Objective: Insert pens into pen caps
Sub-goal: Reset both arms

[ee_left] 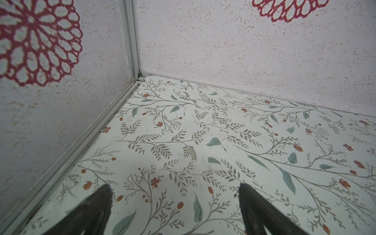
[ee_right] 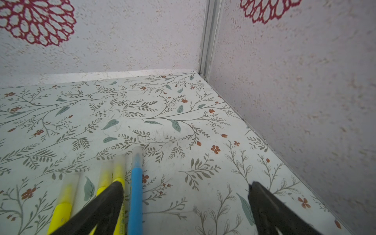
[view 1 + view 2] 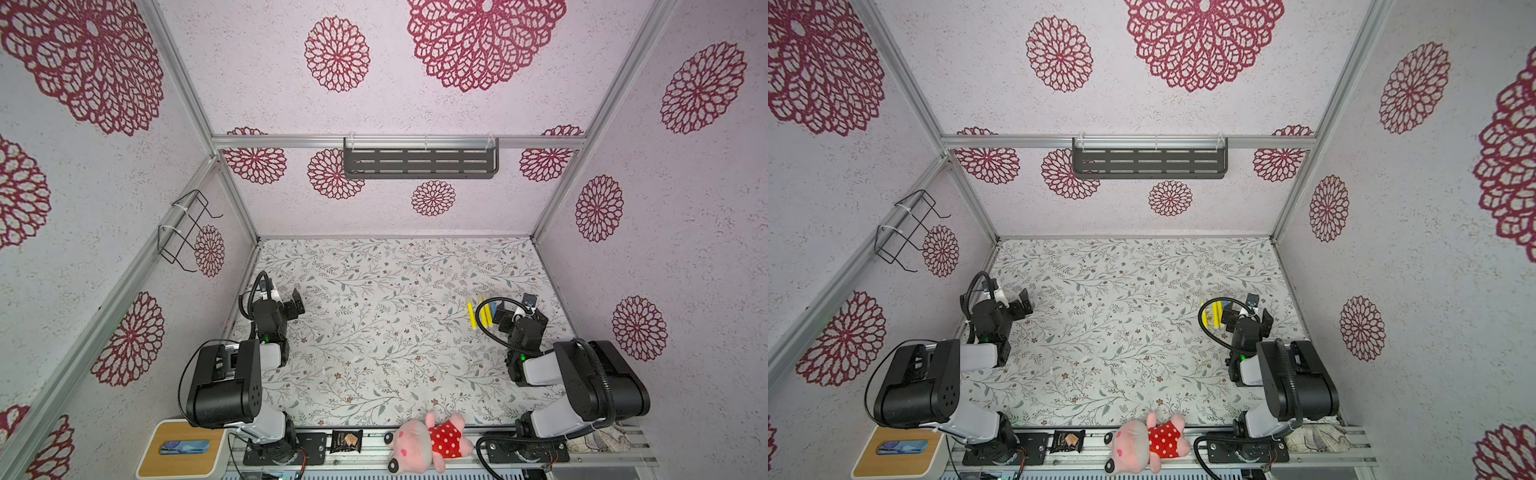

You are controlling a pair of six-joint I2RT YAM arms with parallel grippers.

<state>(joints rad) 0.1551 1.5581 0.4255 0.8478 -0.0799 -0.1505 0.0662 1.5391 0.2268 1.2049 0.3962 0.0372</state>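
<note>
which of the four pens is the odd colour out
The blue pen. The three yellow pens lie side by side, and the blue one sits at the end of that row, showing between the fingers of the open right gripper.

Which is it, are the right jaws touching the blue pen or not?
Apart. In the right wrist view the right gripper is open; a sliver of yellow pen and table cover separates the blue pen from the nearer jaw.

Floral-print table [image 3: 395, 282], 3 yellow pens [image 2: 119, 173], 1 blue pen [image 2: 136, 189], side by side
</note>
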